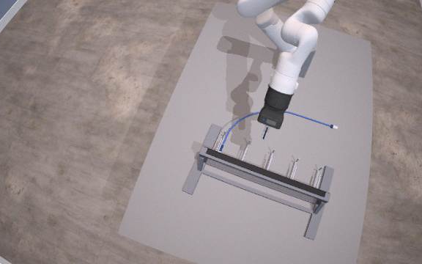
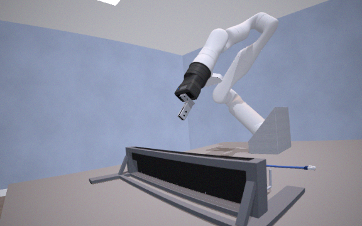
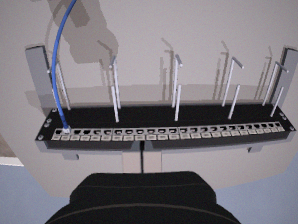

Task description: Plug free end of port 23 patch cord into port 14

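Note:
The grey rack (image 1: 193,180) (image 2: 259,176) (image 3: 32,63) stands on the grey table with its black patch panel (image 1: 266,171) (image 2: 187,176) (image 3: 166,117). The blue patch cord (image 1: 240,118) (image 2: 285,166) (image 3: 56,63) is plugged in near one end of the panel (image 1: 220,149) (image 3: 63,129) and arcs back over the table. Its free plug (image 1: 333,127) (image 2: 310,167) lies flat on the table behind the rack, far from my fingers. My gripper (image 1: 264,136) (image 2: 182,117) (image 3: 142,151) is shut and empty. It hangs high above the rack, tilted toward the panel's row of ports (image 3: 173,133).
Several thin rods (image 1: 269,158) (image 3: 176,83) stick out from the panel toward the arm. The arm's grey base block (image 2: 272,132) stands at the back of the table. The rack's feet (image 1: 315,224) (image 2: 281,201) reach forward toward the table's near edge.

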Available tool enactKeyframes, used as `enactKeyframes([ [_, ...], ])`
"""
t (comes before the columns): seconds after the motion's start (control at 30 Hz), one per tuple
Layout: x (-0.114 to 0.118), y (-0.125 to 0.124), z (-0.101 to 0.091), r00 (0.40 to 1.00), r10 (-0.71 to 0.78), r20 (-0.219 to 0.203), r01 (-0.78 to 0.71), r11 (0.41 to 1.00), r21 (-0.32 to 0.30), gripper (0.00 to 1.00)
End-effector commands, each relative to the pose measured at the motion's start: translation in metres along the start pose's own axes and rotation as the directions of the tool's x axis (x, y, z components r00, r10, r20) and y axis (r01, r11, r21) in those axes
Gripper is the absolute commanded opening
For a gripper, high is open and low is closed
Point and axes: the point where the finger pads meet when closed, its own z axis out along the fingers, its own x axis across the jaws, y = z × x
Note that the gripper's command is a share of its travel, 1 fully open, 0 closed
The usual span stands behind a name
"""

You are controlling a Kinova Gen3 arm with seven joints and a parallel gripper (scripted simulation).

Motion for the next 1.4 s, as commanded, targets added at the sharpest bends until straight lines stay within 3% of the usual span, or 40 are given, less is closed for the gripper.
enactKeyframes([
  [0.0,0.004,0.0,-0.02,1.0,-0.005,-0.005,0.005,1.0,-0.007,0.0],
  [0.2,0.005,0.001,-0.049,1.0,-0.006,-0.006,0.006,1.0,-0.009,0.0],
  [0.4,0.005,0.002,-0.064,1.0,-0.007,-0.007,0.007,1.0,-0.01,0.0],
  [1.03,-0.008,0.0,-0.065,1.0,-0.003,-0.002,0.003,1.0,-0.004,0.0],
  [1.37,-0.053,-0.001,-0.065,1.0,-0.014,-0.001,0.014,1.0,-0.003,0.0],
])
